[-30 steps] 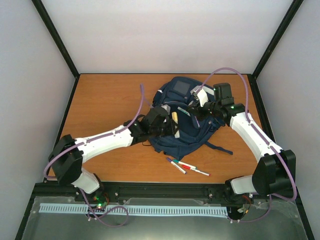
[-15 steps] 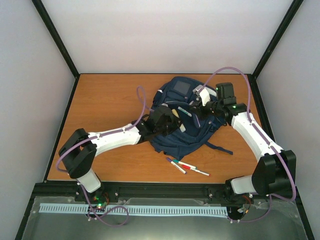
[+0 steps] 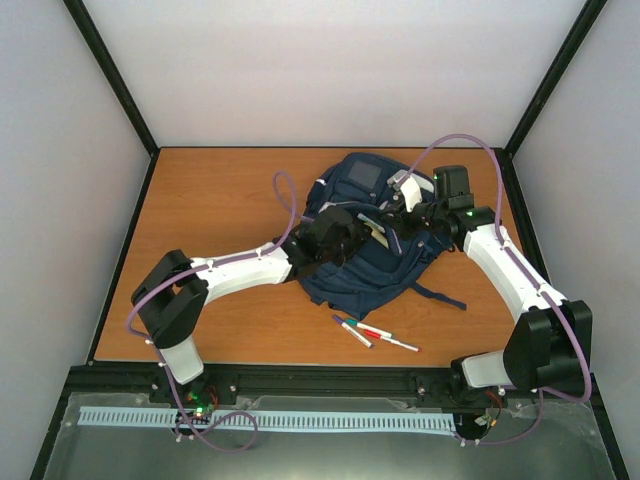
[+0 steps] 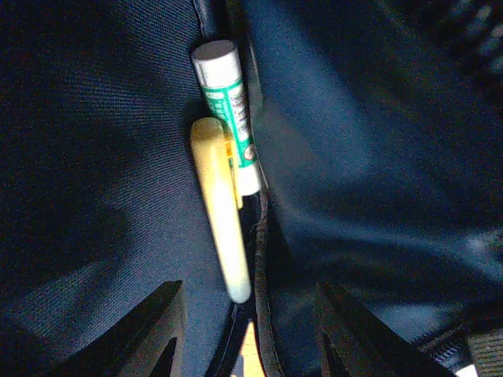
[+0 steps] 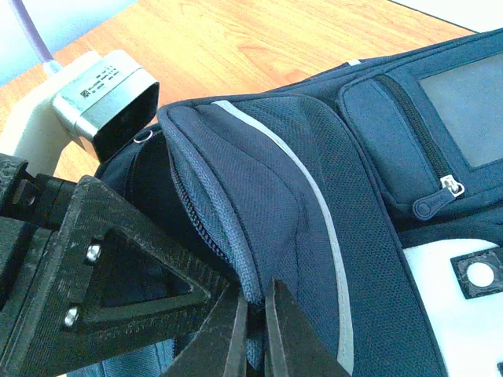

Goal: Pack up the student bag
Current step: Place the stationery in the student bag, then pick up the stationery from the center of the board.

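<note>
The student bag (image 3: 365,272) lies flat on the desk (image 3: 210,200), right of the middle and close to the far edge. The left half of the desk is open wood, and a narrower strip of wood runs between the bag and the near edge. In that strip three loose markers (image 3: 372,333) lie together, just apart from the bag's near hem.

The right hand (image 5: 253,334) is clenched on the zipped rim of the bag's mouth, with the fabric edge pinched between its fingertips and lifted into a ridge.

The left hand (image 4: 250,330) reaches into the opening from the left, released and grasping nothing, its two fingers about half open. Inside, a green-and-white marker (image 4: 228,102) and a yellow pen (image 4: 220,212) lie touching side by side along the zip seam. The pen's near end sits just ahead of the gap between the fingers. Dark fabric closes in on both sides.
</note>
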Robot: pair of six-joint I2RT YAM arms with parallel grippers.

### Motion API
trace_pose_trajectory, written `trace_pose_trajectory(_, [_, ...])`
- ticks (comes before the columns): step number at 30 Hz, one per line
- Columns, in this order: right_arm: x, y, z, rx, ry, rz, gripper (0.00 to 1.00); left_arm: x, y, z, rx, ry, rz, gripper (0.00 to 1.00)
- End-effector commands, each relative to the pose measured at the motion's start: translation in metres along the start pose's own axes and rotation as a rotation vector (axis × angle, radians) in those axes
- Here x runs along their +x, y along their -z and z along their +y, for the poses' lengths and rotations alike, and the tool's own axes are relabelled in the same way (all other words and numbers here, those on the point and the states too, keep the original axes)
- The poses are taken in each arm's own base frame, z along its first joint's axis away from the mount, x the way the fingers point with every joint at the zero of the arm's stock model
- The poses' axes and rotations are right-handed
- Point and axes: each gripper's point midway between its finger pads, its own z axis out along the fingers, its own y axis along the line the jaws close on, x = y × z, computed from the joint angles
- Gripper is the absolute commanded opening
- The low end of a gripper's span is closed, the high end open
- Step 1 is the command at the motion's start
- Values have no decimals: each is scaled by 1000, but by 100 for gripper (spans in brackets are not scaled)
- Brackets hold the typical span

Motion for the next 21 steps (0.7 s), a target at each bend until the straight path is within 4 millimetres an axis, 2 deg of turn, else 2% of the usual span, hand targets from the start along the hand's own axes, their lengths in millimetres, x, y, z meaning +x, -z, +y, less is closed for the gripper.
trace_pose_trajectory(1, [-12,6,-6,16,30,-51,3,-12,8,-26,68,-11,-41,48])
trace_pose_trajectory(6, [-11,5,-6,13,27,-47,3,-4,20,-41,114,-133,10,49])
trace_pose_trajectory(8, [-10,4,-7,15,26,-45,3,11,28,-52,159,-260,81,50])
trace_pose_trajectory(10, [-10,5,-7,15,26,-46,3,25,37,-51,159,-351,124,53])
trace_pose_trajectory(16, [-7,2,-9,14,22,-36,3,61,59,-29,130,-629,186,56])
trace_pose_trajectory(21, [-7,2,-10,18,22,-35,3,85,64,8,69,-875,257,57])
